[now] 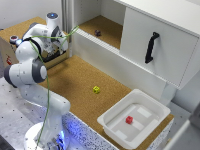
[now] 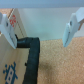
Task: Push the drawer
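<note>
Nearest the base, the white plastic tub (image 1: 134, 120) sits at the cork tabletop's near edge by its corner, a small red cube (image 1: 129, 120) inside; a small yellow cube (image 1: 96, 90) lies mid-surface. Further back, the white-fingered gripper (image 2: 41, 29) hangs with its jaws spread wide, holding nothing. Just beneath it, the shallow light-brown wooden drawer with a dark rim (image 2: 31, 55) seems to stand out from its low box at the far corner on the exterior view's left. I'd bring the fingers against the dark front and push squarely, straight inward, so it doesn't jam. Beyond stands the white cabinet door with a black handle (image 1: 151, 47).
</note>
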Tool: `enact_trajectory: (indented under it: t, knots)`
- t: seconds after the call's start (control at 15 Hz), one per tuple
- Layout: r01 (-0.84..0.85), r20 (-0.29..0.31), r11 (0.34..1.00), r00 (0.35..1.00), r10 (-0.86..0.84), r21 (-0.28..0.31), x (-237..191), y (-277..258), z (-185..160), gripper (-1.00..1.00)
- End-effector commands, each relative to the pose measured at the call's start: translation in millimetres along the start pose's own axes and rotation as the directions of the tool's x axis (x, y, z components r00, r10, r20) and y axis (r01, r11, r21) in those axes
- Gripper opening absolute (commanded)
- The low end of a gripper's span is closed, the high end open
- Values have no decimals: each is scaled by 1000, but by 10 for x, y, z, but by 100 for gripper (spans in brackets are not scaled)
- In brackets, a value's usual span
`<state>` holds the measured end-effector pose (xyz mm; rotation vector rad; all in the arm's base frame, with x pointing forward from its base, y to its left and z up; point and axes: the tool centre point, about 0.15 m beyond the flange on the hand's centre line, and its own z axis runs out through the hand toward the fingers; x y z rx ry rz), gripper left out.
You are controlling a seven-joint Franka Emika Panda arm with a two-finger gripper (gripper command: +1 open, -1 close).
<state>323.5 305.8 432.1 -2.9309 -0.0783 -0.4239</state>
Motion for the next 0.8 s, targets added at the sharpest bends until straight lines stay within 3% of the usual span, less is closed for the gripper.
enact_trajectory:
  t: [0.0, 0.73]
  knots:
    - [47, 26, 995, 999, -45, -88, 115, -33, -301, 100]
    - [14, 46, 996, 999, -10, -89, 118, 3, -328, 100]
